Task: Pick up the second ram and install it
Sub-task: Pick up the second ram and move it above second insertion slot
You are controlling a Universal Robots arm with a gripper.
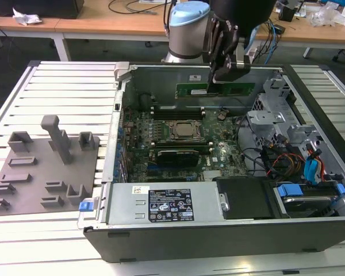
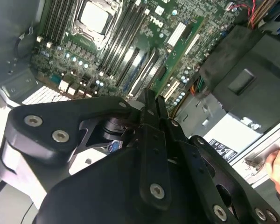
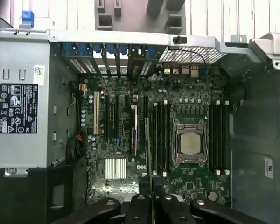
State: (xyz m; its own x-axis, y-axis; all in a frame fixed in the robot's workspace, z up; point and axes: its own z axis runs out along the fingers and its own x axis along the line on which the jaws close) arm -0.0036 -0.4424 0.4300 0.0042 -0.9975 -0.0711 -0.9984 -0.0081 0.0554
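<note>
Exterior view is showing the claw (image 1: 223, 77) clamping the second ram (image 1: 190, 90) above the motherboard (image 1: 218, 156). Any tilt against the memory slots (image 1: 178, 113) is probably risking a jammed or cracked stick.

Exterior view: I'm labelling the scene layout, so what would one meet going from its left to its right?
Grey fixture plate → processor socket → gripper shut on the second ram → coloured cables.
</note>
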